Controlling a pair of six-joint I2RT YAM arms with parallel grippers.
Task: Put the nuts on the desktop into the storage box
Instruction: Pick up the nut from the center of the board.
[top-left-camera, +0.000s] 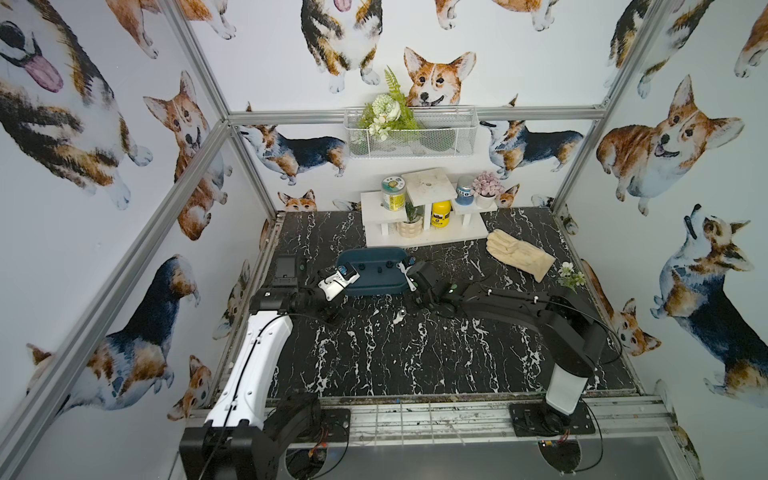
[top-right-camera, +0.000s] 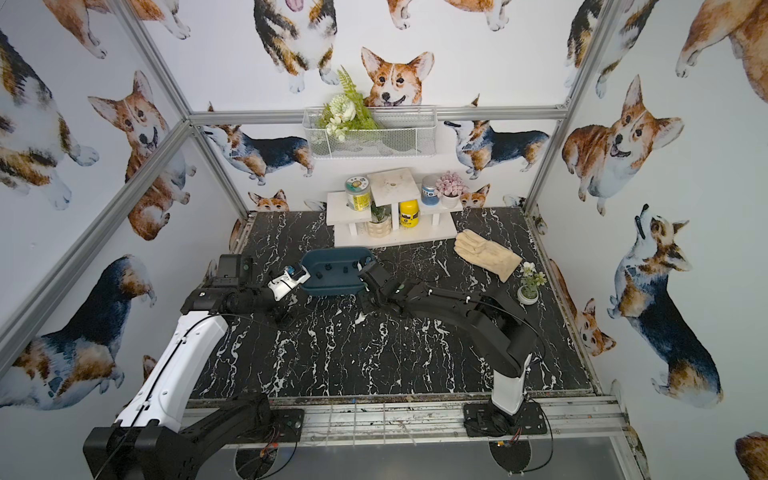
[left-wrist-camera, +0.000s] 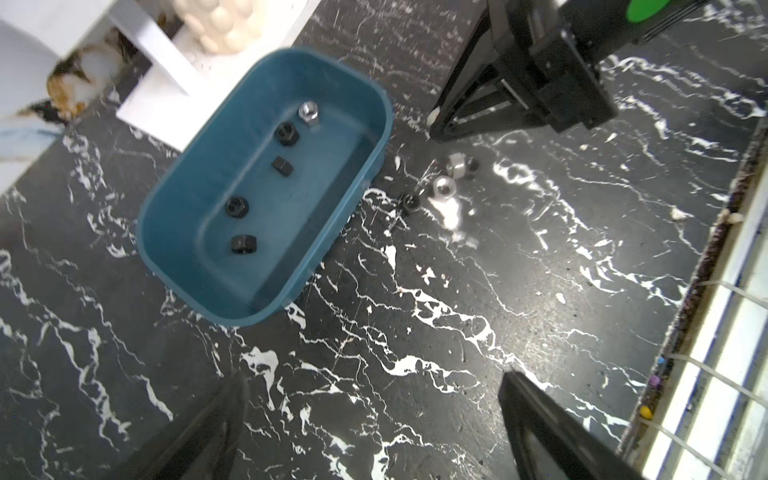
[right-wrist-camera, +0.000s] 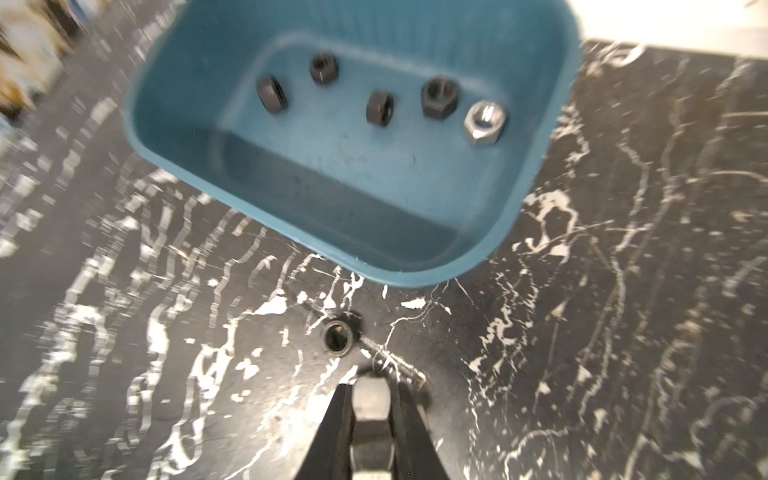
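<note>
The storage box stands in the far half of the desktop, nearer to its left edge than to its right. It is just in front of the white shelf stand. Five of the nuts already lie inside it, four black and one silver, all on the floor of the box and apart from each other. From this I judge that more than half of the work is done.

The rest lies on the desktop, just beside the wall of the box that faces the near edge. A black nut is close to this wall but does not touch it. Behind it a silver nut sits between the fingers of the right gripper. The jaws are drawn together on it, so it seems pinched. Whether it is off the desktop I cannot tell.

In the left wrist view two more silver pieces lie near the tip of this gripper. Whether one of them is the pinched one I also cannot tell. So I judge that three or four are still to be carried over.

The left gripper hangs above the desktop by the left end of the box, with its jaws spread wide and empty.
</note>
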